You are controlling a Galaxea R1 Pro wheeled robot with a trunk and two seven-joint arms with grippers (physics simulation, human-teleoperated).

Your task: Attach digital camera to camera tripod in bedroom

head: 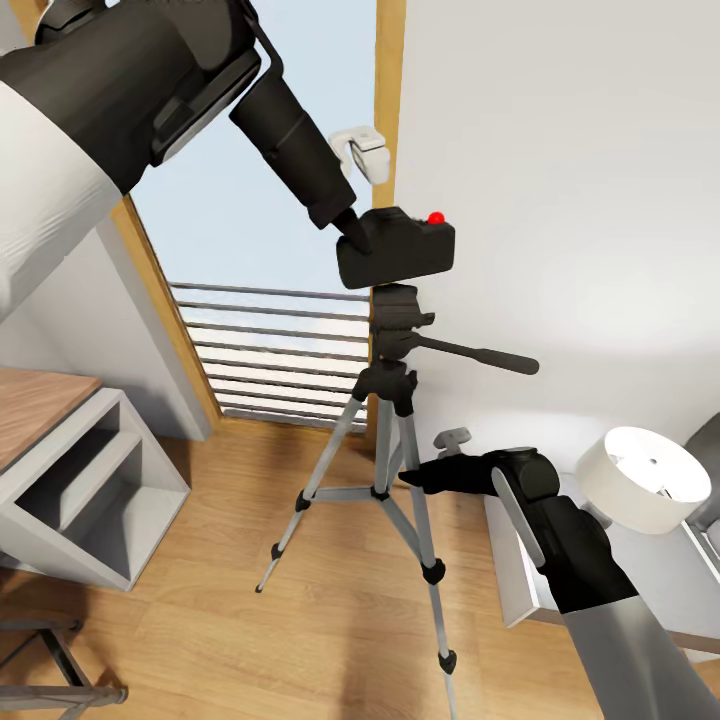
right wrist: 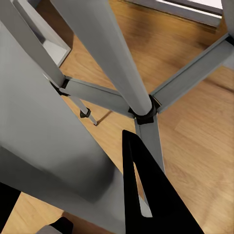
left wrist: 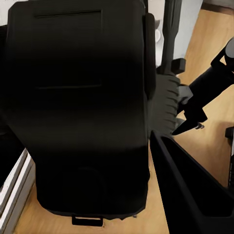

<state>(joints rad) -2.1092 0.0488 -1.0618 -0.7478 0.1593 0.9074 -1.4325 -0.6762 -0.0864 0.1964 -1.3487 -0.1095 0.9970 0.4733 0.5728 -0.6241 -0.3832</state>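
Now my left gripper [head: 350, 235] clamps the camera [head: 400, 250] just above the tripod [head: 395, 400] head for mounting, while my right gripper [head: 420, 475] steadies a leg, grip unclear.

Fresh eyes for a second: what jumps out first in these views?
The black camera with its red button, held by the left gripper just above the tripod head, in front of the window. Next, the right gripper low beside a silver tripod leg. A white round lamp sits at the right.
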